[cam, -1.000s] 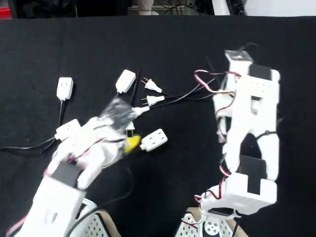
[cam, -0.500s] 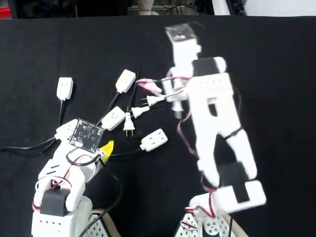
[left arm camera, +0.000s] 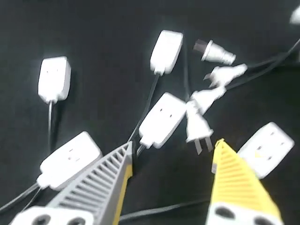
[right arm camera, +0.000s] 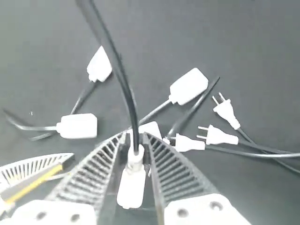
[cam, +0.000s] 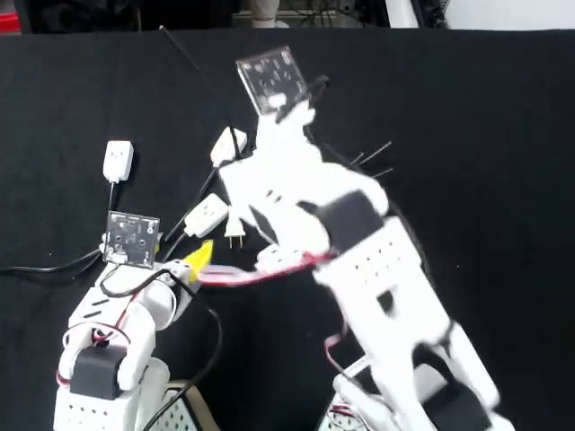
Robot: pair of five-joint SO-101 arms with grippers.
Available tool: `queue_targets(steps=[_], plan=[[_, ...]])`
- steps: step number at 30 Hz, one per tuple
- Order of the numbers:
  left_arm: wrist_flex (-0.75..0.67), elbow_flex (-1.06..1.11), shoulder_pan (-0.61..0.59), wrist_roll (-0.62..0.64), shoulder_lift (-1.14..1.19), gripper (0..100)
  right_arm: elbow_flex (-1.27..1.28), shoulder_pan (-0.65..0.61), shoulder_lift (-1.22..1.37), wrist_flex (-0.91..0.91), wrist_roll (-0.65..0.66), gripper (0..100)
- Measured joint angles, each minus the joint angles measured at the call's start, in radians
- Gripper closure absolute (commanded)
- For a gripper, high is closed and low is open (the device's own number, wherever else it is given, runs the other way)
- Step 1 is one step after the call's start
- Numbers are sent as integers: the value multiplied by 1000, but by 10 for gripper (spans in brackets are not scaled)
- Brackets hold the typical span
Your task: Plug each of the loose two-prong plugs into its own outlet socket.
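Note:
My right gripper [right arm camera: 135, 138] is shut on a white two-prong plug [right arm camera: 131, 183], whose black cable [right arm camera: 112, 61] rises in front of the camera. Below it lie three loose plugs [right arm camera: 224, 110] [right arm camera: 215, 135] [right arm camera: 185, 142] and white outlet sockets [right arm camera: 189, 85] [right arm camera: 99, 65] [right arm camera: 77, 125]. My left gripper [left arm camera: 173, 143] stands open with nothing between its grey and yellow fingers, just short of a socket [left arm camera: 161, 119] and a plug [left arm camera: 197, 129]. In the high view the right arm [cam: 305, 206] leans over the plug cluster, and the left gripper's yellow finger [cam: 196, 254] points at a plug [cam: 235, 232].
Black cables [left arm camera: 150, 93] run between the sockets on the black table [cam: 503, 135]. Further sockets lie at the far left [cam: 118, 160] and close to the left gripper [left arm camera: 70, 157] [left arm camera: 267, 143]. The left gripper's fingers [right arm camera: 33, 168] show beside the right gripper.
The right arm has swung from the right side of the table leftward over the plugs and now holds one. The left arm drew back from the sockets toward its base.

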Motion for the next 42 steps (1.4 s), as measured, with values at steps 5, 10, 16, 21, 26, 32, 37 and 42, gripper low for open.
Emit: queue_targets(steps=[5, 10, 16, 21, 26, 32, 37, 42], plan=[[-74, -11, 100, 54, 0, 728, 249, -72, -281, -124, -34, 987], [-106, -18, 138, 75, 0, 728, 442, -84, -500, -163, -38, 987], [-106, -32, 167, 77, 2, 729, 529, -83, -568, -164, -60, 987], [-186, -3, 167, 77, -3, 728, 529, -141, -569, -75, -77, 987], [-227, 26, 167, 77, 2, 728, 529, -178, -569, -6, -80, 987], [-180, 23, 58, 28, 2, 728, 529, -120, -569, 3, -48, 987], [-84, 18, -172, -107, 2, 728, 529, -6, -531, 3, 3, 984], [-75, 60, -282, -210, -3, 728, 529, 20, -393, 81, 78, 861]])
